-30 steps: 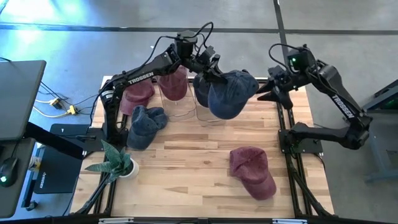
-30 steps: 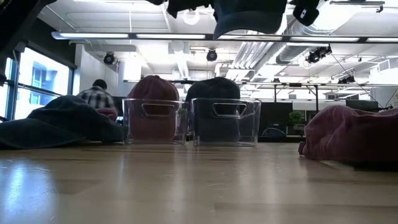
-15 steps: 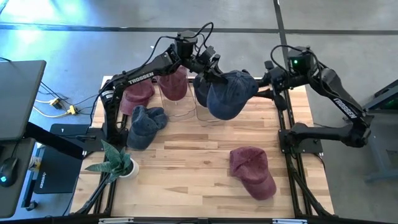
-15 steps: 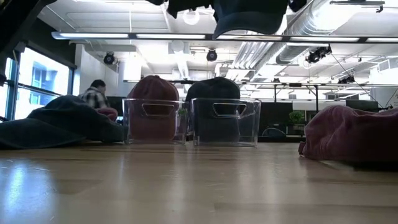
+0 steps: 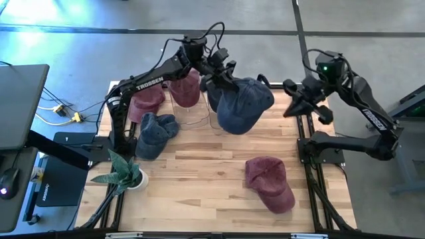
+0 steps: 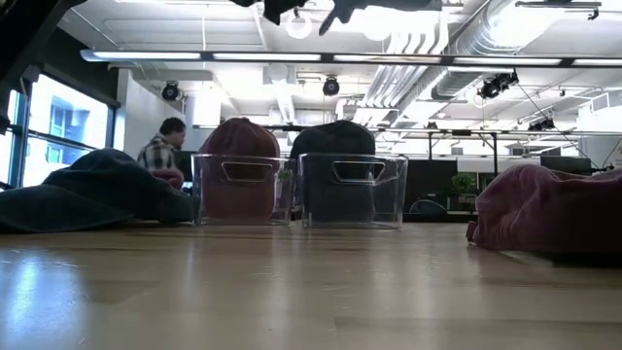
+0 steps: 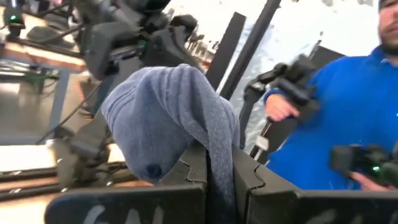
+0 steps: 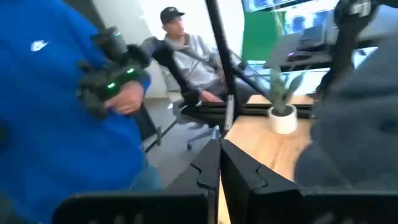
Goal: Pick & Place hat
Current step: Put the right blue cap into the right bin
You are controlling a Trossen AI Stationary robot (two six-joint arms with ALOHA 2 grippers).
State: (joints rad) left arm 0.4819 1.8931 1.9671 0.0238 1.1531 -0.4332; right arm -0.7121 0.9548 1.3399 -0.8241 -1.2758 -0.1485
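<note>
Blue denim hat point(image 5: 242, 105), soft and domed, hangs pinched in the left gripper point(image 5: 222, 78) above the clear bins point(image 6: 352, 191). Right gripper point(image 5: 293, 101) is closed, empty, beside the hat.

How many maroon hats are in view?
3: one in the left clear bin, one lying beside that bin, one on the table's near right. Others may hide underneath.

Six hats show from above: three blue and three maroon. One blue hat point(image 5: 242, 106) hangs in the air, one blue hat point(image 5: 156, 133) lies on the desk point(image 5: 199, 172), and one blue hat point(image 5: 214, 96) sits in a clear bin point(image 6: 352, 190). One maroon hat point(image 5: 269, 182) lies near the front, one maroon hat point(image 5: 147, 101) at the back left, and one maroon hat point(image 5: 186, 89) fills a second clear bin point(image 6: 243, 190). Two bins, two arms, one potted plant point(image 5: 126, 174). Perhaps three people appear beyond.
</note>
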